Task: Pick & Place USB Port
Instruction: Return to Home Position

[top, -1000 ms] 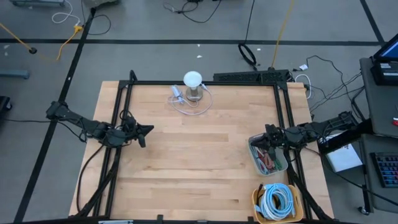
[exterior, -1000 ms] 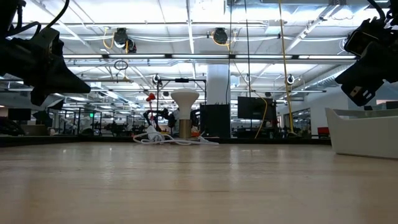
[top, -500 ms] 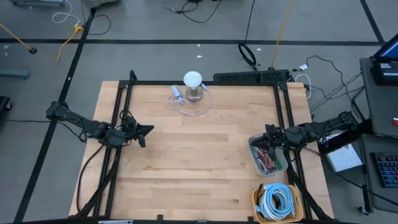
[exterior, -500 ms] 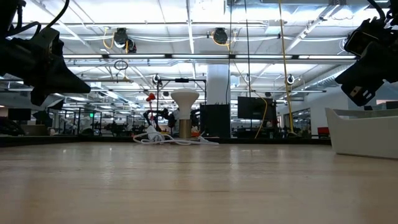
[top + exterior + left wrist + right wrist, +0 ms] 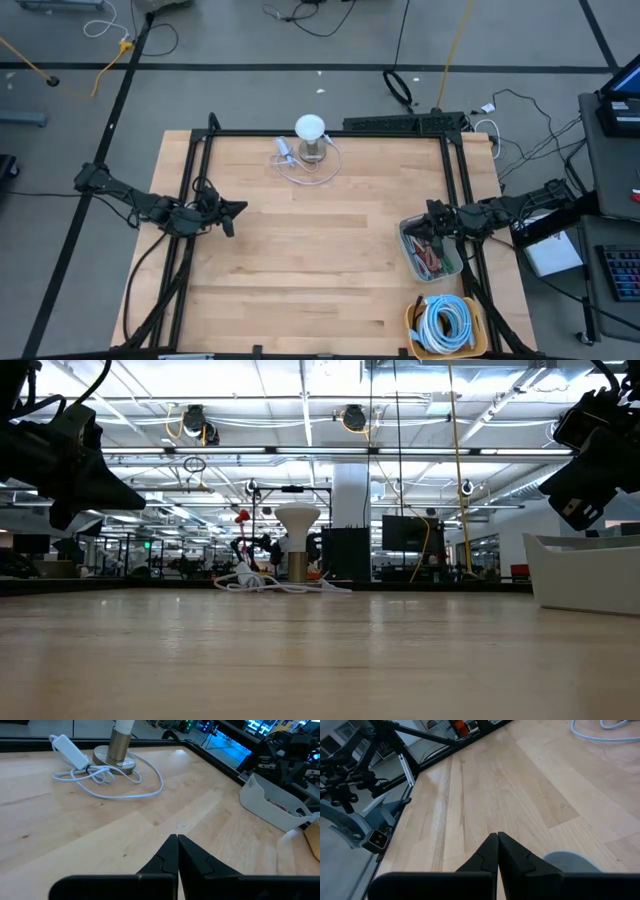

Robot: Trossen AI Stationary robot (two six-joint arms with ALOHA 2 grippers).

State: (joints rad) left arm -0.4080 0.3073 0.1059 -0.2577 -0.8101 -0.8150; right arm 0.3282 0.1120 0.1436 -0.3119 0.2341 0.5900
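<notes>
Blue coiled cable lies in the yellow bin, beside the grey plastic bin of reddish cables. Left tool and right tool, both closed and empty, have not moved above the wooden tabletop; sorting looks finished.

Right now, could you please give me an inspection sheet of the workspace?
Surface: wooden table; nothing seen spilled.
Job's things: gray bin at the right edge holds dark and reddish cables; yellow bin at the front right corner holds a coiled pale blue cable.
Clutter: white-topped stand and white adapter at the far edge.
Grippers: left pincer shut, empty, at the left edge; right pincer shut, empty, above the gray bin.
Cables: white cord looped beside the stand's base.
Surroundings: floor cables; people: nothing seen.
</notes>
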